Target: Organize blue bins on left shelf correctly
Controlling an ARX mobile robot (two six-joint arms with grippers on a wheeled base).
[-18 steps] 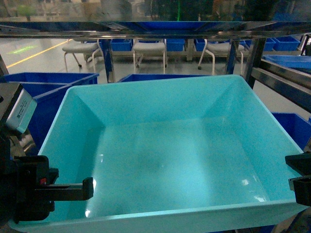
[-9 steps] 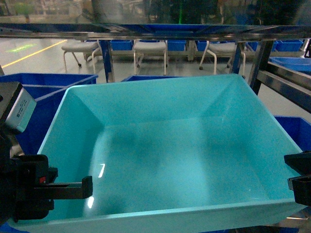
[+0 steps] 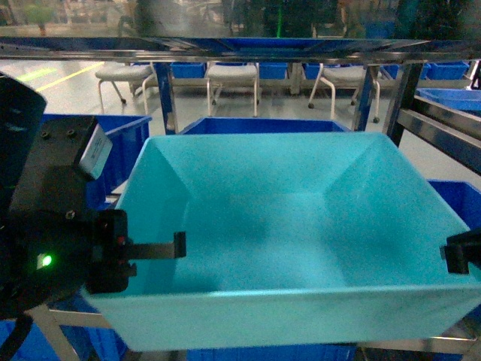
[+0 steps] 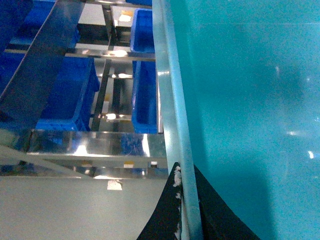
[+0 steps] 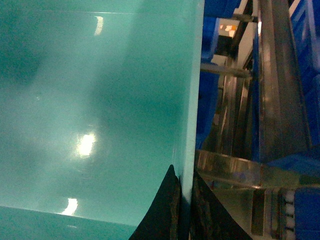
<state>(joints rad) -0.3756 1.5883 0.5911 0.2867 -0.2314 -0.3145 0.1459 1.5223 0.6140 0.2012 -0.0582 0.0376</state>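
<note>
One light turquoise blue bin (image 3: 285, 226) fills the middle of the head view, held level between both arms in front of the left shelf (image 3: 225, 53). My left gripper (image 3: 169, 248) is shut on the bin's left wall; in the left wrist view the rim runs between its black fingers (image 4: 172, 210). My right gripper (image 3: 455, 256) is shut on the right wall, and the right wrist view shows the wall (image 5: 187, 125) pinched at the gripper (image 5: 186, 200). The bin's glossy inside (image 5: 100, 100) is empty.
Darker blue crates (image 3: 263, 124) sit behind the bin, with others at left (image 3: 120, 135) and right (image 3: 451, 195). Steel shelf beams (image 4: 90, 145) and a post (image 3: 398, 90) stand close by. White rollers (image 5: 287, 210) show at lower right. White chairs (image 3: 229, 75) stand beyond.
The bin has moved away from the camera toward the shelf, and its near wall now shows. The left arm has moved rightward into view, still gripping.
</note>
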